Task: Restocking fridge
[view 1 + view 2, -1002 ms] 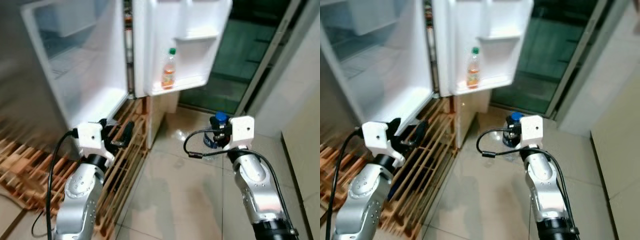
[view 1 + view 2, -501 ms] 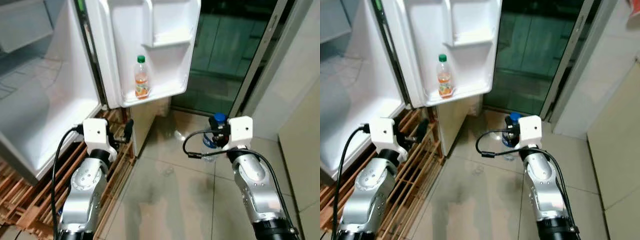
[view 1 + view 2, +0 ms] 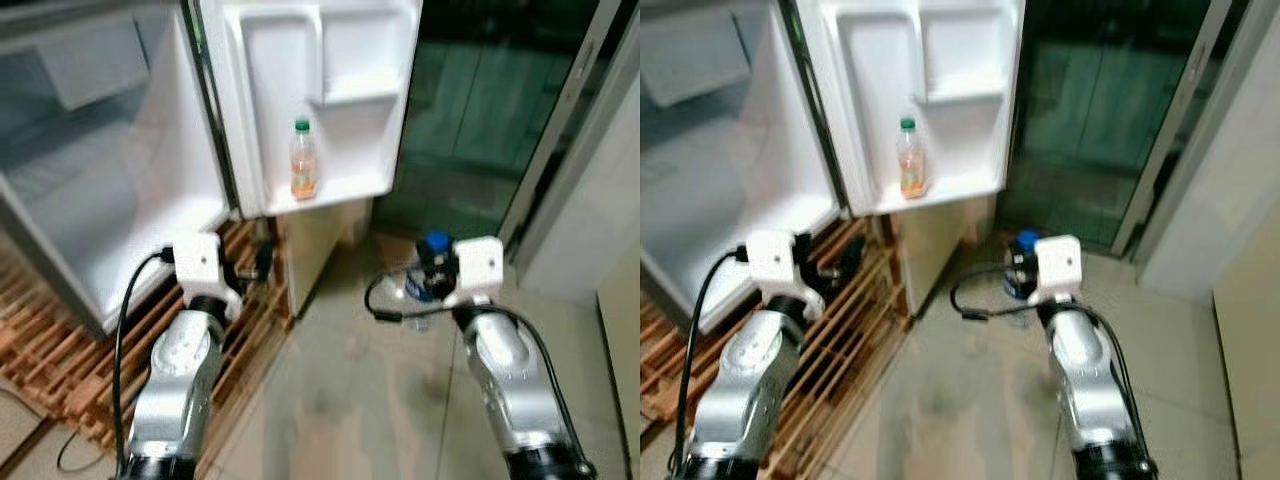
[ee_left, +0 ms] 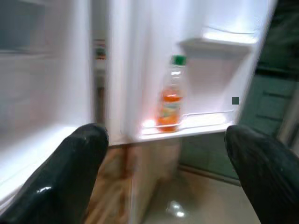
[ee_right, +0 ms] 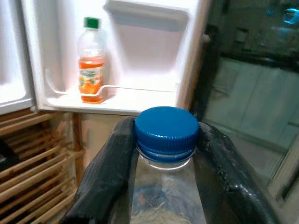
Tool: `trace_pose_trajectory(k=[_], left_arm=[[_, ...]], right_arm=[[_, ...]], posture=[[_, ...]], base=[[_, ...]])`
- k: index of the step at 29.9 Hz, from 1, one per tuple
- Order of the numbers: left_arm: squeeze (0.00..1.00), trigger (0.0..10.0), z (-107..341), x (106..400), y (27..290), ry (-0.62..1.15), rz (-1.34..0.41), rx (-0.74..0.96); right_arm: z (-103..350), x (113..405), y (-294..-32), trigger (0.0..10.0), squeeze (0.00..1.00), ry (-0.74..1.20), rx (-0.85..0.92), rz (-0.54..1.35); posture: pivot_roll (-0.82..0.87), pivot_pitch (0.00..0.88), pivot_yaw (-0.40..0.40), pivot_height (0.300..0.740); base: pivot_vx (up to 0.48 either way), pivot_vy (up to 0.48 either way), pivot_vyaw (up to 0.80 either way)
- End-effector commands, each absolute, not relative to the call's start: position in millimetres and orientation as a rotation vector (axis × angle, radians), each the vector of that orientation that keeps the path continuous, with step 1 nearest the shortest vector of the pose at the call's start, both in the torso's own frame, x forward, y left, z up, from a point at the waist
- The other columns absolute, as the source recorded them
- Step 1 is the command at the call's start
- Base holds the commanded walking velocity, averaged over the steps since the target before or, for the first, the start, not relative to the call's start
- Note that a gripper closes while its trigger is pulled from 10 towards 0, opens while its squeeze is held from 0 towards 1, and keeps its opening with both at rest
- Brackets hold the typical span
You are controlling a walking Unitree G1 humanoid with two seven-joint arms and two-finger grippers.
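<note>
While the view has swung to centre the door shelf (image 3: 340, 190), the right claw (image 5: 163, 140) still clamps its bottle (image 5: 167, 135); the left claw (image 4: 163, 154) gapes wide, empty.

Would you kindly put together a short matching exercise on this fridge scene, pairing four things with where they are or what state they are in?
Things:
1. orange drink bottle
2. blue-capped bottle
3. left gripper
4. wooden slatted rack

Places or states:
A. open, holding nothing
B. standing on the lowest shelf of the open fridge door
C. on the floor under the fridge
D. clamped between the fingers of the right gripper

Pairs: 1-B, 2-D, 3-A, 4-C
</note>
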State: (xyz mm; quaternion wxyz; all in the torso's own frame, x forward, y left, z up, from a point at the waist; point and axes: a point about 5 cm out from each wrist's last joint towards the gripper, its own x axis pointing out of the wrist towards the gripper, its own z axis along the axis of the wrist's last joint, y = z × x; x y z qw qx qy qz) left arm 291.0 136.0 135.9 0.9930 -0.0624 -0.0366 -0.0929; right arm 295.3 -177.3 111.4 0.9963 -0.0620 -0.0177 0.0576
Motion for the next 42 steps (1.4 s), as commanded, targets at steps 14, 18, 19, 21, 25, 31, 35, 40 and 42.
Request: trace_pose_trajectory(k=[14,18,19,21,25,31,35,40,42], left_arm=[[0.00,10.0,133.5,292.3,137.6,-0.048,-0.182,-0.100],[0.00,10.0,133.8,292.9,137.3,-0.049,-0.185,-0.097],[0.00,10.0,133.9,293.0,137.5,-0.049,-0.184,-0.096],[0.00,10.0,134.2,292.7,138.2,-0.053,-0.183,-0.100],[0.00,10.0,135.1,292.4,137.5,-0.059,-0.188,-0.098],[0.00,10.0,136.9,292.7,135.2,-0.070,-0.198,-0.102],[0.00,10.0,138.1,292.4,134.7,-0.080,-0.208,-0.114],[0.00,10.0,140.4,291.1,133.9,-0.096,-0.234,-0.137],[0.00,10.0,140.3,290.5,133.6,-0.096,-0.234,-0.133]], right_arm=[[129.5,300.6,-171.4,0.0,0.00,-0.111,-0.129,0.126],[135.6,301.6,-170.1,0.0,0.00,-0.132,-0.134,0.131],[138.1,301.7,-169.6,0.0,0.00,-0.144,-0.130,0.132],[148.6,302.7,-166.9,0.0,0.00,-0.175,-0.123,0.155],[170.8,307.2,-161.5,0.0,0.00,-0.224,-0.100,0.205],[214.7,316.3,-149.2,0.0,0.00,-0.295,-0.020,0.364],[215.1,317.4,-147.9,0.0,0.00,-0.267,0.003,0.422],[211.4,314.0,-141.3,0.0,0.00,-0.224,0.020,0.494],[210.1,311.3,-136.4,0.0,0.00,-0.203,0.021,0.530]], posture=[[-0.15,0.000,0.049,0.740],[-0.15,0.000,0.049,0.740],[-0.15,0.000,0.049,0.740],[-0.15,0.000,0.051,0.740],[-0.15,0.000,0.051,0.740],[-0.15,0.000,0.054,0.740],[-0.15,0.000,0.050,0.740],[-0.15,0.000,0.048,0.740],[-0.15,0.000,0.050,0.740]], base=[[0.480,0.000,0.06],[0.480,0.000,0.00],[0.480,0.000,0.00],[0.480,0.000,0.00],[0.480,0.000,0.00],[0.201,0.000,0.00],[0.000,0.000,0.00],[0.000,0.000,0.00],[0.000,0.000,0.00]])
